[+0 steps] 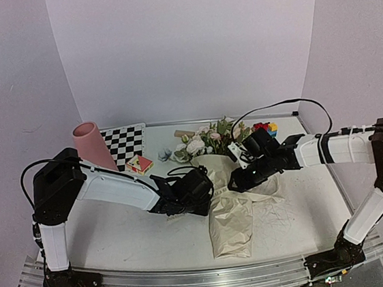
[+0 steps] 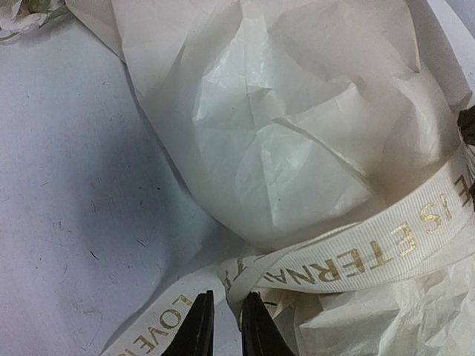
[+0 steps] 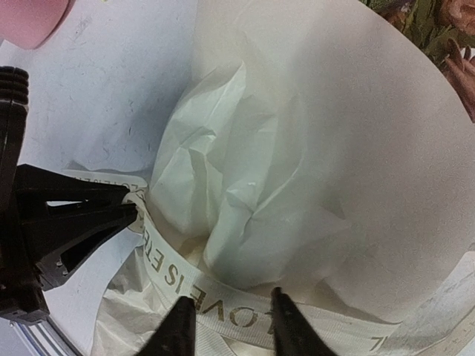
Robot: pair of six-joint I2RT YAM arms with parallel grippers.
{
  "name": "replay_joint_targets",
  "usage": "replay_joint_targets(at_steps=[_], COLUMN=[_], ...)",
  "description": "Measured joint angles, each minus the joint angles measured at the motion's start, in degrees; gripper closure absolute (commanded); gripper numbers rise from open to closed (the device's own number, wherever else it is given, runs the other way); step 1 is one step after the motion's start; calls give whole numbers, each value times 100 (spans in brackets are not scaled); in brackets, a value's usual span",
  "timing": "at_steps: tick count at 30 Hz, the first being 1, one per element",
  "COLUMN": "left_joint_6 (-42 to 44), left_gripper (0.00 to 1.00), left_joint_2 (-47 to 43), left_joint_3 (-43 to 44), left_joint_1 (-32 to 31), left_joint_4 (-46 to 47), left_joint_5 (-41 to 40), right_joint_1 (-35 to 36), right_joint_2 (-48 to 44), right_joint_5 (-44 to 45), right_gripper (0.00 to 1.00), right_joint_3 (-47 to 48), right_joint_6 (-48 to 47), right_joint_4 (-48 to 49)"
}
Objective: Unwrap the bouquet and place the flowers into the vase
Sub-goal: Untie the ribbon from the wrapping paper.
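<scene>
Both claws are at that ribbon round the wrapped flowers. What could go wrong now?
1. The left gripper is still open astride the ribbon and could pinch it only by a thin bit, so a pull may slip it free.
2. The right gripper, open astride the ribbon, could catch the paper underneath and tear it.

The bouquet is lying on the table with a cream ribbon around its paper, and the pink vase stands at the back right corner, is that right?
Not quite: the pink vase stands at the back left, next to the checkerboard mat, as the top external view shows. The bouquet does lie on the table with a cream ribbon around its paper.
</scene>
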Motion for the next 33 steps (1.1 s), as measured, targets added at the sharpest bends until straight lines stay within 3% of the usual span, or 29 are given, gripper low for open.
replay_joint_targets(at_steps=[3,6,7,10,11,15,21,26,33], left_joint_6=[1,1,1,1,1,1,15,36,38], left_gripper=[84,85,85,84,84,85,85,85,85], left_joint_2=[0,0,0,0,0,0,0,0,0], left_joint_3=[0,0,0,0,0,0,2,2,2], left_joint_1=[0,0,0,0,0,0,0,0,0], left_joint_4=[0,0,0,0,0,0,0,0,0], left_joint_5=[-1,-2,-2,-4,-2,-2,-2,-2,-4], right_joint_1=[3,2,2,2,2,2,2,4,38], right_joint_2=[-27,-147,-207,-468,-538,-600,-262,13,223], right_joint_5=[24,70,93,196,217,241,228,226,189], right_gripper=[92,97,94,58,53,45,43,52,91], right_joint_3=[0,0,0,0,0,0,83,87,87], right_joint_6=[-9,3,12,31,-1,13,80,115,153], right_joint_4=[-6,-21,-29,-27,-27,-28,-28,-45,-49])
